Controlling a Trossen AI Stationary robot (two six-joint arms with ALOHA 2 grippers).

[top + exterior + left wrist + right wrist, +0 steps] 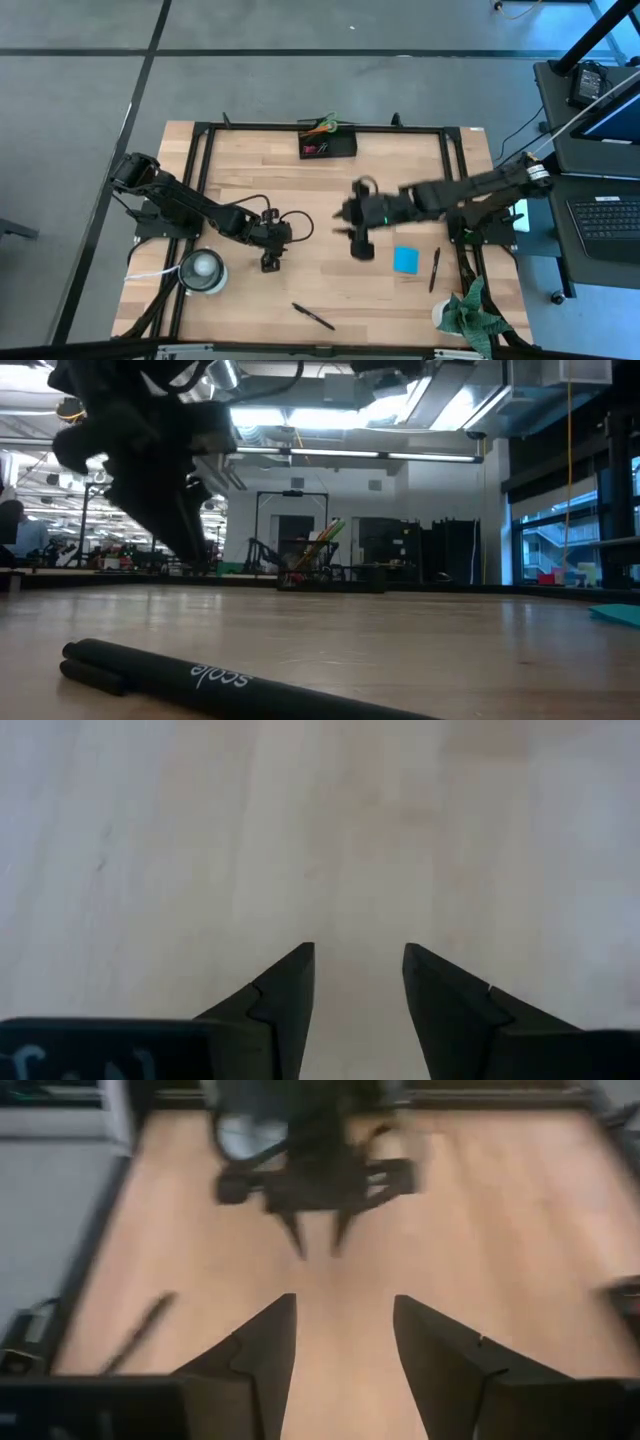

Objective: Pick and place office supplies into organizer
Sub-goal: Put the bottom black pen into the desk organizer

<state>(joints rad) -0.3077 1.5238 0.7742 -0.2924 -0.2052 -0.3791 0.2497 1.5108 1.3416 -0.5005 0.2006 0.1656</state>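
The black organizer (328,146) stands at the table's far edge with green-handled scissors and pencils sticking up out of it; in the low view the organizer (308,568) is far off. A blue note pad (406,260) and a black pen (434,270) lie flat on the right. Another black pen (313,316) lies near the near edge and fills the low view's foreground (220,682). My left gripper (270,264) (358,960) is open over bare wood, left of centre. My right gripper (361,248) (345,1315) is open, just left of the note pad, pointing toward the left arm.
A white round lamp (203,270) sits at the near left beside the left arm. A green plant stands at the near right corner. The black metal frame (200,180) runs around the table. Bare wood lies between the two grippers and the organizer.
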